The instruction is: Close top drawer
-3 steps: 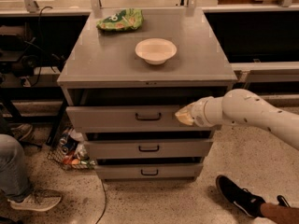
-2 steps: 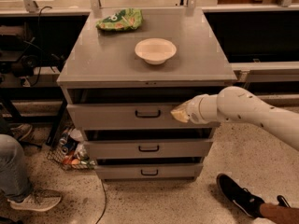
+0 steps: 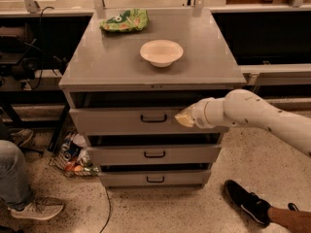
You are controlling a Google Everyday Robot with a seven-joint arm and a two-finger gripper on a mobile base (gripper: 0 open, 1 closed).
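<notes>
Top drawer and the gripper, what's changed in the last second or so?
The gripper has slid left along the front panel of the top drawer, ending closer to its black handle. Nothing was visibly taken hold of or let go. The drawer has moved in slightly, still a little way out with a dark gap above it. The bowl and the green bag on the cabinet top stayed put.

speckled terrazzo floor (image 3: pixel 194 212), grey metal cabinet (image 3: pixel 112 67), dark open bays (image 3: pixel 262 38) behind, wire basket (image 3: pixel 58 164) beside cabinet
</notes>
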